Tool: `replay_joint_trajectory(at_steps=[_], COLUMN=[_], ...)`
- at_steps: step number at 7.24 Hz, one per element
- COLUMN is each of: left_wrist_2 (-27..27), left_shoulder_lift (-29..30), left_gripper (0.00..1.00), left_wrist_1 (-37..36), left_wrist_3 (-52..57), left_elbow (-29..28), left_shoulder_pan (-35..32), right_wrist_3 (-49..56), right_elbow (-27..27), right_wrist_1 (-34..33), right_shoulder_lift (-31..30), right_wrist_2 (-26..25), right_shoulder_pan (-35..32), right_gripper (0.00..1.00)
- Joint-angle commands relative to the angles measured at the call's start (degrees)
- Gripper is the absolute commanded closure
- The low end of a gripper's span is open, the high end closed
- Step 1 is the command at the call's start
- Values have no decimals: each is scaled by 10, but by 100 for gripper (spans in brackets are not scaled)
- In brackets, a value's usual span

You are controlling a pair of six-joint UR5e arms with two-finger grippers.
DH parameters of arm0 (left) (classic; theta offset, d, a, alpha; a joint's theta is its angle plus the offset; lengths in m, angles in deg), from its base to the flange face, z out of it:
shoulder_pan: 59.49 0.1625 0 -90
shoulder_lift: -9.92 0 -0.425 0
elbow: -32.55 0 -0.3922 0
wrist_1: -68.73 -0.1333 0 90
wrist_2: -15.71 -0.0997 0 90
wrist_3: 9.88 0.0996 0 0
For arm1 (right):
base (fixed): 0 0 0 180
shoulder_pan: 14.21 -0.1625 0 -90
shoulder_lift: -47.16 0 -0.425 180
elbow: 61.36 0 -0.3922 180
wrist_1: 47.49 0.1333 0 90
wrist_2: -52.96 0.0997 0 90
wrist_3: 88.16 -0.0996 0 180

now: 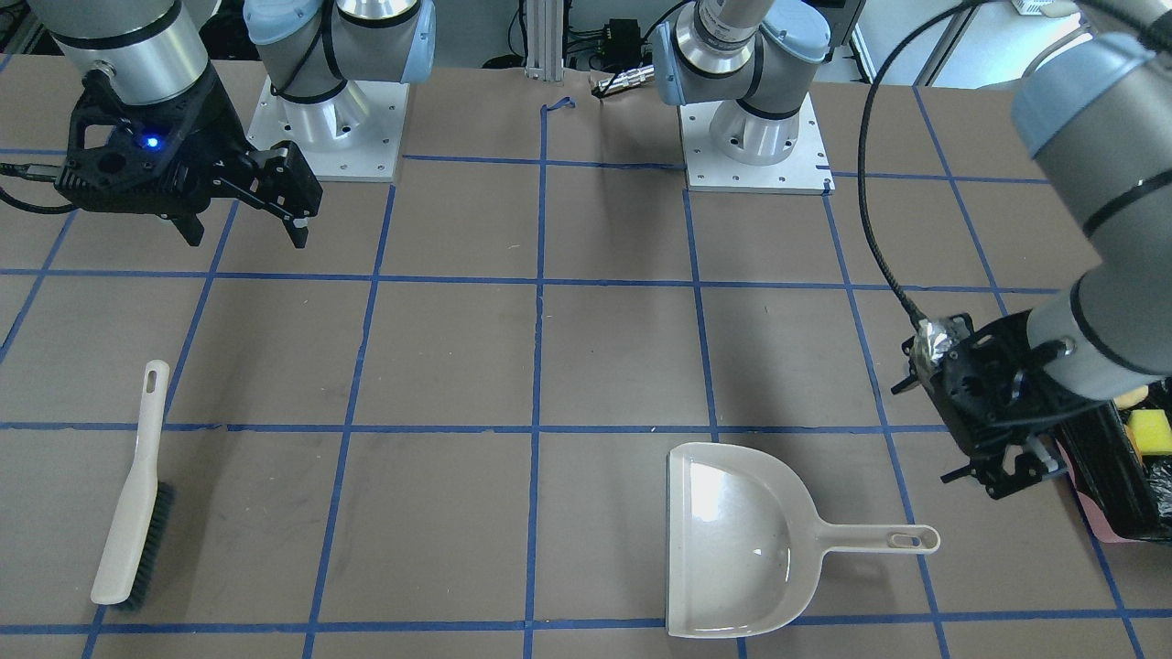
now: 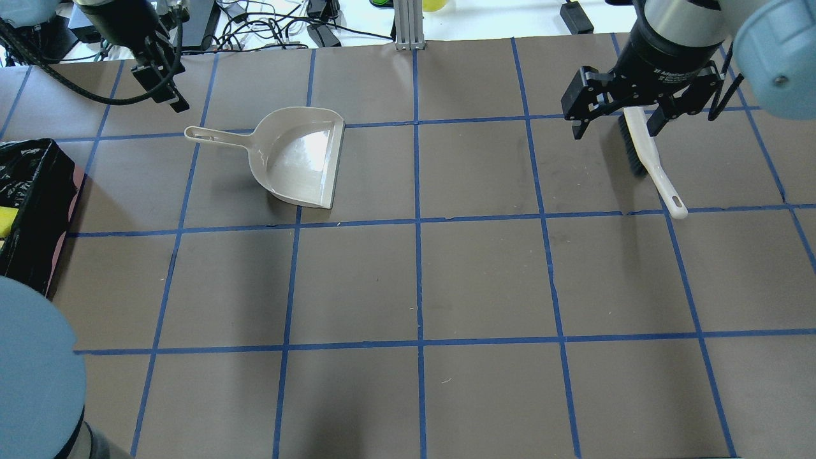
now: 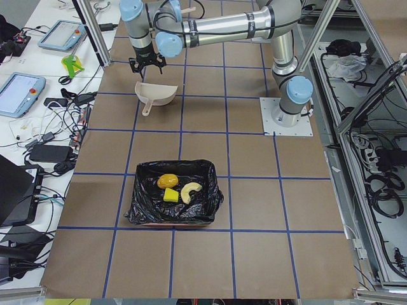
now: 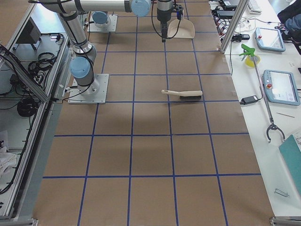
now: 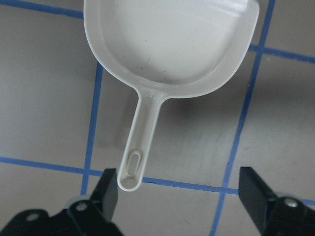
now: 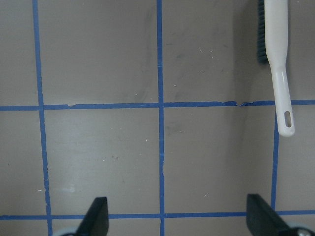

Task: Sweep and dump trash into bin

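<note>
Table: brown surface [image 2: 414, 287] marked with a blue tape grid; a wide stretch of it lies between the dustpan and the brush.
Bin: pink container lined with a black bag [image 3: 143, 190], on the table at the robot's left end, set in from the edges and well apart from the dustpan.
Trash: all three pieces lie inside the bin: a cream crescent slice [image 3: 190, 192], a brown-yellow oval lump [image 3: 167, 181] and a yellow wedge [image 3: 170, 196], close together.
Dustpan: beige [image 2: 299, 159], flat on the table toward the operators' edge, mouth facing the robot's right, handle pointing toward the bin's side.
Brush: beige with dark bristles [image 1: 137, 494], lying on the robot's right side, handle end toward the robot.
Left gripper: [image 5: 177, 172] hangs over the tip of the dustpan handle; its fingers are spread wide and hold nothing, the handle tip well below them, no contact.
Right gripper: [image 2: 617, 127] hangs high above bare table beside the brush, fingers spread wide, nothing between them.
</note>
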Motion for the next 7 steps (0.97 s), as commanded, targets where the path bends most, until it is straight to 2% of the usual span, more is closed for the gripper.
replay_joint_trajectory(at_steps=[1, 3, 4, 6, 7], left_wrist_2=[0, 2, 2, -3, -8], left_shoulder_lift=[-68, -114, -142, -186, -203], left_gripper=[4, 4, 4, 4, 4], left_wrist_1=[71, 100, 94, 86, 60], left_wrist_3=[-211, -370, -425, -614, -640], left_elbow=[9, 43, 85, 142, 170], left_shoulder_pan=[-31, -48, -48, -49, -49], right_wrist_3=[1, 8, 8, 8, 8], right_elbow=[-1, -1, -1, -1, -1], right_wrist_1=[-2, -2, -1, -1, 3], right_shoulder_lift=[-6, -6, -7, -9, -7], right_wrist_2=[6, 6, -1, 7, 8], right_shoulder_pan=[0, 1, 1, 1, 1], right_gripper=[0, 0, 0, 0, 0])
